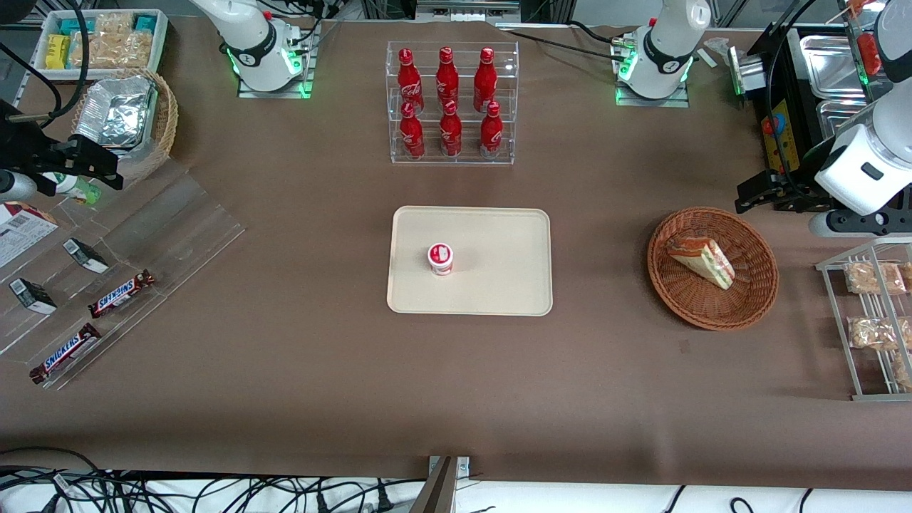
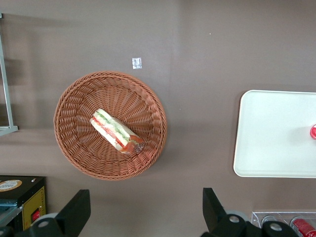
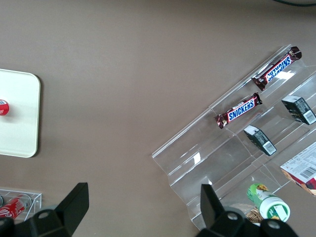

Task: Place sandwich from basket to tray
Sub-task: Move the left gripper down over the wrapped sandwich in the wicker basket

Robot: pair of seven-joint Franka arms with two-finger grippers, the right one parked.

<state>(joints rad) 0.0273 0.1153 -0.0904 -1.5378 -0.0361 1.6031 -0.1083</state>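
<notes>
The sandwich (image 1: 702, 261) lies inside the basket (image 1: 744, 313), toward the working arm's end of the table (image 1: 299, 370), with its filling layers showing along one side. The tray (image 1: 499, 285) sits at the middle of the table, well apart from the basket, and a small red-lidded cup (image 1: 440, 258) stands on it. The gripper (image 2: 143, 212) hovers high above the basket with its fingers (image 2: 76, 210) spread wide and nothing between them

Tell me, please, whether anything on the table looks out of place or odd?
Nothing stands out. The sandwich lies in the basket, a small cup stands upright on the tray, and the open gripper hangs above the basket.
</notes>
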